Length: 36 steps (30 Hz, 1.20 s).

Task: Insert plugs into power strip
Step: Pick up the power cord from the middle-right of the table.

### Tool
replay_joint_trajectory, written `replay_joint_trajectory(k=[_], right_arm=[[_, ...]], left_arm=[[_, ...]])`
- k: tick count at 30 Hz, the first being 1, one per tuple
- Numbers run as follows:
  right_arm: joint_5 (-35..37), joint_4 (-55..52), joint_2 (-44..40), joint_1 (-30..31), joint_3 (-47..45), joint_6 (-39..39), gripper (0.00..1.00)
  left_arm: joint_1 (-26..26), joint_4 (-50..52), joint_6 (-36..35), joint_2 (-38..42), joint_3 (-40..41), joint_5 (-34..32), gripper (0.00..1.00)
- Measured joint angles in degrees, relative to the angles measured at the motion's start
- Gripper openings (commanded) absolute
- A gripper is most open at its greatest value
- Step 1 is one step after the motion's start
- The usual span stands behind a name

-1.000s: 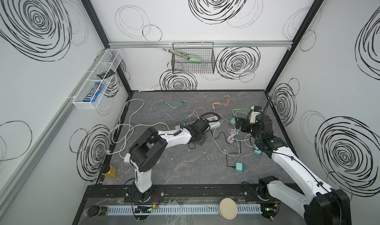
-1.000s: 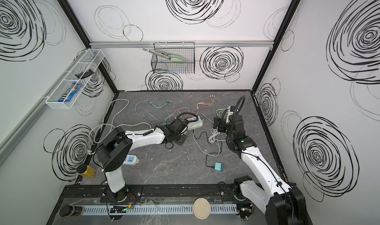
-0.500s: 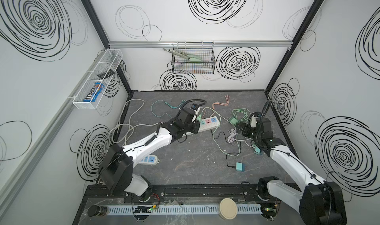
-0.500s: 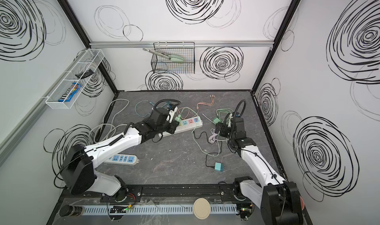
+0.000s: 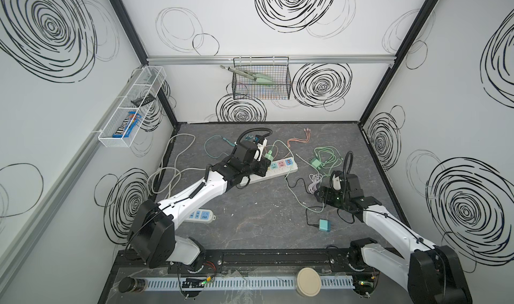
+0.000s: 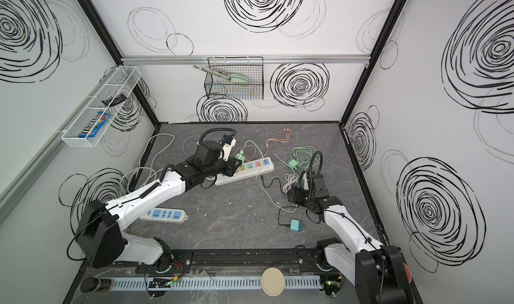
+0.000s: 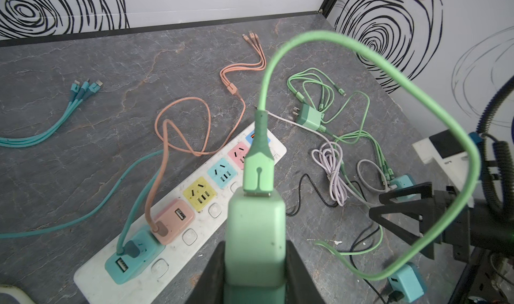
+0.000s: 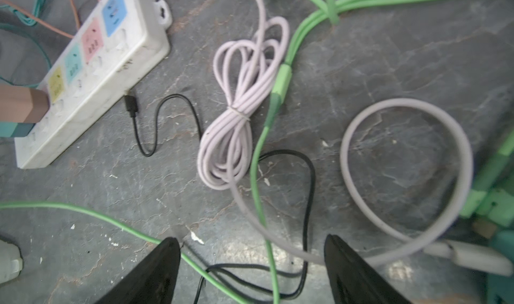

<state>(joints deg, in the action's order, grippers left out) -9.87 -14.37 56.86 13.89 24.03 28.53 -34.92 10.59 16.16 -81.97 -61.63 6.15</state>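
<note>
**Mint plug over the strip, third socket waiting**

In both top views the left gripper (image 5: 263, 163) holds the mint plug (image 5: 268, 157) just above the power strip (image 5: 281, 172). The right gripper (image 5: 319, 196) hangs well apart, over loose cables.

Left wrist view: the jaws are clamped on the mint plug's sides. Its long axis runs away from the wrist, cable end leading toward the far wall; the prongs are hidden. A teal plug (image 7: 133, 256) and a pink plug (image 7: 173, 219) already sit in the strip, and the yellow socket (image 7: 199, 193) beside them is free. I judge this the carry-and-align step — next, the prongs must face down over that socket, then a straight press.

Right wrist view: the right jaws stand apart and empty above the cables.
</note>
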Motion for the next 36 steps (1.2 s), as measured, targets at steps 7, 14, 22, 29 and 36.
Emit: replay_joint_trajectory(k=[7,14,22,29,36], right_arm=[[7.5,-2.2,-5.3,9.0,0.8,2.2,0.74],[11.5,-2.9,-4.5,10.2,-1.8,7.1,0.61],[12.0,0.8,2.7,10.3,-3.2,7.8,0.14],[8.2,-0.3,0.7,11.0,0.3,6.9,0.0],[1.4,-1.2,-11.7,10.4,13.2,-1.7,0.0]], left_arm=[[0.3,0.0,0.2,0.0,0.0,0.4,0.0],[1.2,-0.1,0.5,0.0,0.4,1.0,0.0],[2.0,0.0,0.9,0.5,1.3,1.4,0.0],[2.7,0.0,1.0,2.4,1.4,1.3,0.0],[2.9,1.3,0.8,5.0,-1.2,1.0,0.0]])
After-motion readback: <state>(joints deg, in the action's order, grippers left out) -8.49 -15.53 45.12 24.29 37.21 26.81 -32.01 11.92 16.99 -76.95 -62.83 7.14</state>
